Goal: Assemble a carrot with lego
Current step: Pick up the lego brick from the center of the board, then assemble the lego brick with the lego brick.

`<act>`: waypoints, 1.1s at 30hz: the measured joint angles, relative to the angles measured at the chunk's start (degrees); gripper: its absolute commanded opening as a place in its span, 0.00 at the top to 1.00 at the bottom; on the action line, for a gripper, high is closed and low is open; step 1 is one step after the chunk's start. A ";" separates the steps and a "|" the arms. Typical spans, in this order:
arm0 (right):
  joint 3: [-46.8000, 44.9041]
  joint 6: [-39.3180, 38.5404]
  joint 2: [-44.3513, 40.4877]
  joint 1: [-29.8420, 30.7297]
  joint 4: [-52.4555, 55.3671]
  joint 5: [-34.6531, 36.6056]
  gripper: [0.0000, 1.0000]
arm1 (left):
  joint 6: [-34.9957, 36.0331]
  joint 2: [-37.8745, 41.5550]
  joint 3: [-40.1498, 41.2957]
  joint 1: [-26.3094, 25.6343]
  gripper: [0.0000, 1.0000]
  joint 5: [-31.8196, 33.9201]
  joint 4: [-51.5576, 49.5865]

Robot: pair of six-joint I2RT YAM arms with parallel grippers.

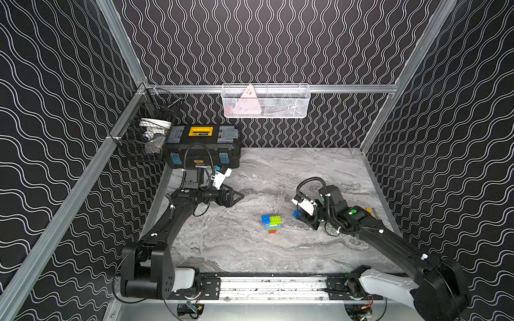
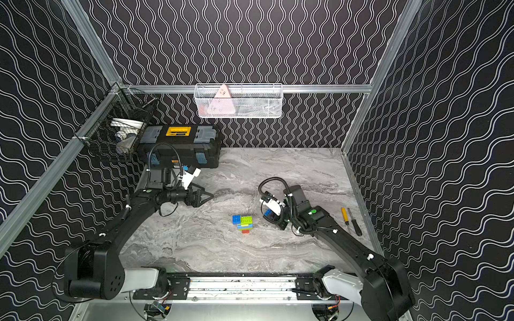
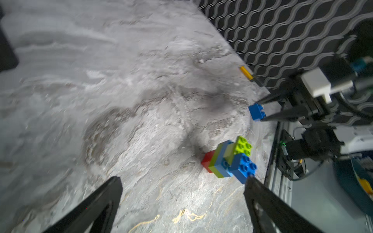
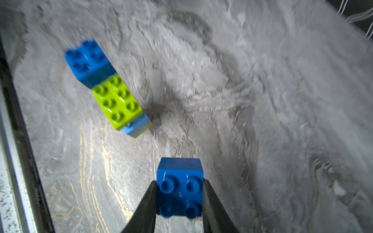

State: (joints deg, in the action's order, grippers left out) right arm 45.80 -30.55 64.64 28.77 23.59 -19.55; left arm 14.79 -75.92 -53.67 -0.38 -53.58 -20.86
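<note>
Clamped on blue brick (image 3: 256, 112) with right gripper (image 4: 179, 182), right of centre in a top view. Carrot (image 1: 271, 223) upright at centre, just left of that; long axis up-down in frame, red tip at bottom. Left gripper (image 1: 237, 196) spread wide, empty, farther off at upper left.

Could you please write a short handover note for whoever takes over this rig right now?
Left hand: open, empty, over the table.
Right hand: shut on a dark blue brick, just right of the carrot.
Carrot: mid-table; red, lime green, light blue, lime green and another dark blue brick already joined.
Left to do: probably press the held brick on beside its dark blue twin; no yellow brick in view.
</note>
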 measured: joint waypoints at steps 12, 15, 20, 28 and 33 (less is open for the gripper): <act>2.32 -10.93 -3.85 -0.70 8.59 -14.58 0.75 | 12.00 2.21 14.10 -15.82 0.01 -3.61 11.30; 1.97 -12.59 -1.95 -0.70 7.87 -15.56 0.75 | 9.03 1.53 18.71 -18.38 0.01 -2.51 21.24; 3.06 -17.29 1.73 -0.70 7.80 -15.43 0.75 | 3.30 1.20 26.51 -20.37 0.01 1.11 39.30; -7.32 -18.51 -7.48 0.02 -6.25 -12.83 0.74 | -7.06 2.89 5.66 -20.02 0.09 2.56 28.81; -8.87 -18.25 -9.64 1.88 -14.67 -9.90 0.74 | -21.09 1.62 0.17 -24.87 0.14 0.22 17.31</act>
State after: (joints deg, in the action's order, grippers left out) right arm 36.93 -48.80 55.00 30.65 8.93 -29.45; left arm -6.31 -74.30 -53.49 -25.26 -53.36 -3.55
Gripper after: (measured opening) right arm 0.340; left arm 0.862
